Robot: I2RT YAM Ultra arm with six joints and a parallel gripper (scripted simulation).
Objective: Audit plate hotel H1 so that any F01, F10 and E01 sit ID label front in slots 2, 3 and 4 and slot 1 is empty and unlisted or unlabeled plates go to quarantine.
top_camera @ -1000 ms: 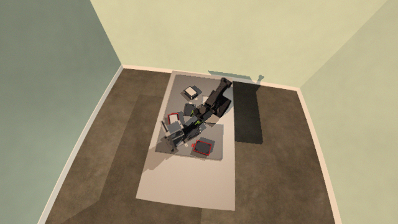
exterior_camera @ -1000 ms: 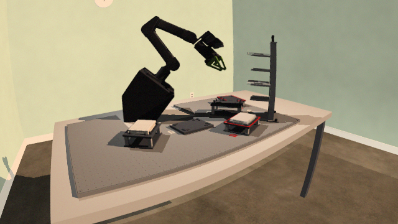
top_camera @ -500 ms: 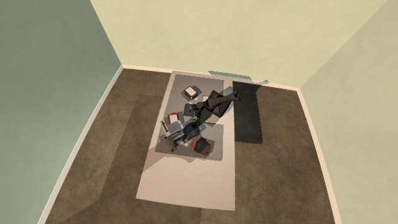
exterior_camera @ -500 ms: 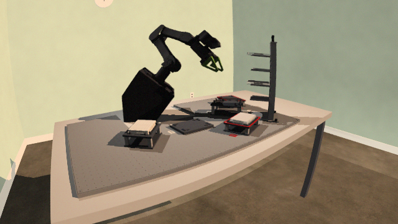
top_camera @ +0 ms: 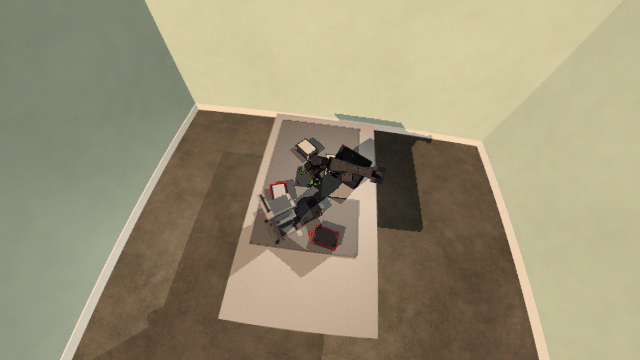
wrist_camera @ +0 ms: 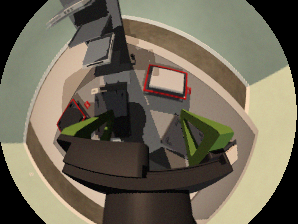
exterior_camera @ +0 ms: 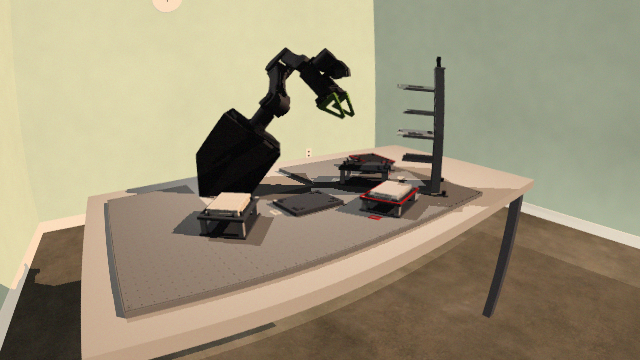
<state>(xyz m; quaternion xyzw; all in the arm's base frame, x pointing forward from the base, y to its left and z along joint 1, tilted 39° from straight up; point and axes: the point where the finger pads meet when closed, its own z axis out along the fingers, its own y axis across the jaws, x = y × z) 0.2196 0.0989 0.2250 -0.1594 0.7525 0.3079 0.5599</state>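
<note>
The plate hotel H1 (exterior_camera: 438, 125) (top_camera: 276, 215) (wrist_camera: 89, 12) is a dark post with shelves at the deck's far end. Its second shelf from the bottom (exterior_camera: 415, 133) looks thicker and paler; I cannot read any labels. A white plate (exterior_camera: 390, 189) (top_camera: 278, 190) (wrist_camera: 165, 80) sits flat in a red-framed nest beside the hotel. A second red-framed nest (exterior_camera: 368, 160) (top_camera: 326, 236) (wrist_camera: 71, 115) has a dark top. Another white plate (exterior_camera: 228, 202) (top_camera: 306, 147) rests on a dark nest near the arm base. My gripper (exterior_camera: 336, 106) (top_camera: 314, 181) (wrist_camera: 147, 113) is open and empty, high above the deck.
A low flat dark nest (exterior_camera: 307, 202) (top_camera: 303, 175) lies in the middle of the deck. The arm's black base block (exterior_camera: 235, 155) stands behind it. The grey deck plate (exterior_camera: 165, 260) ends close to the table's front edge.
</note>
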